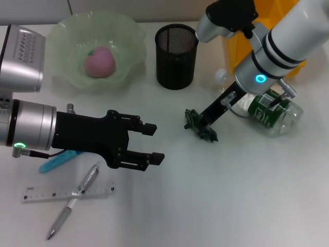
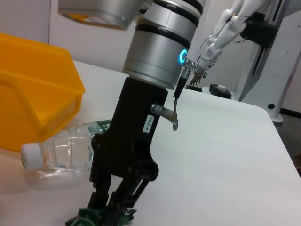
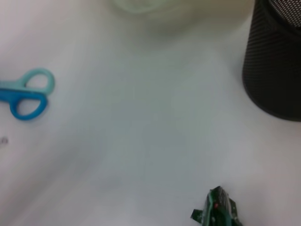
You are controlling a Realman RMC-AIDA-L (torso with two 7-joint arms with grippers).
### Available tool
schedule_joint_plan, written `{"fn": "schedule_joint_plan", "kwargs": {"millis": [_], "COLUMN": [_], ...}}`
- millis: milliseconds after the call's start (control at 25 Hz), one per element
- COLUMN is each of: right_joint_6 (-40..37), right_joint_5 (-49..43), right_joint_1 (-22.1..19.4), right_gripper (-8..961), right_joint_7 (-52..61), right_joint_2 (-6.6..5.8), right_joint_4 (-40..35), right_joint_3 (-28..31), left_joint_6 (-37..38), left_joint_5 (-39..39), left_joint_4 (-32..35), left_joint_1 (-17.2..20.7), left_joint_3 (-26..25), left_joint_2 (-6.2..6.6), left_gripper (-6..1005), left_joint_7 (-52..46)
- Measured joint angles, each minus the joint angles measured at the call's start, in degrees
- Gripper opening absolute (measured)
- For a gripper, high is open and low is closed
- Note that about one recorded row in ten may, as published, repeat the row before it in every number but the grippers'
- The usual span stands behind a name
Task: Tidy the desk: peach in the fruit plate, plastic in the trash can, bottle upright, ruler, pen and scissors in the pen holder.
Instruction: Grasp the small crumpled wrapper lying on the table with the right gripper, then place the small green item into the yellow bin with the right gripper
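Note:
A pink peach (image 1: 99, 62) lies in the pale green fruit plate (image 1: 61, 36). The black mesh pen holder (image 1: 176, 55) (image 3: 277, 61) stands beside it. My right gripper (image 1: 199, 123) (image 2: 107, 211) reaches down to the table and is closing on crumpled green plastic (image 1: 208, 135) (image 2: 83, 219) (image 3: 218, 213). The clear bottle (image 1: 275, 116) (image 2: 66, 150) lies on its side behind that arm. My left gripper (image 1: 154, 143) hovers open, holding nothing. Blue scissors (image 1: 57, 161) (image 3: 26, 94) poke out from under the left arm. A clear ruler (image 1: 67, 193) and a silver pen (image 1: 72, 203) lie crossed near the front left.
A yellow bin (image 1: 257, 49) (image 2: 33, 103) stands at the back right, just behind the lying bottle. White tabletop (image 1: 231, 200) stretches across the front right.

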Motion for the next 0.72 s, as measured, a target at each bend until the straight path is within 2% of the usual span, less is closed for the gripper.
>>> {"fn": "schedule_joint_plan", "kwargs": {"millis": [200, 600, 720], "right_joint_6": [0.98, 1.15, 1.11], "right_joint_5": [1.10, 1.22, 1.23], "right_joint_1": [0.10, -0.72, -2.27], "right_gripper": [236, 189, 115], "right_joint_7": [0.23, 0.12, -0.07], "right_joint_2": [0.00, 0.08, 0.09], "right_joint_4": [0.70, -0.14, -2.34], "right_joint_3": [-2.68, -2.92, -2.93], "left_joint_6": [-0.01, 0.00, 0.00], "left_joint_5": [-0.03, -0.08, -0.09], "left_joint_4": [-0.07, -0.08, -0.08], "left_joint_1": [0.00, 0.03, -0.03], "left_joint_3": [0.00, 0.00, 0.00], "left_joint_2": [0.00, 0.00, 0.00], "left_gripper": [694, 693, 692], "left_joint_7": [0.00, 0.09, 0.10]}}
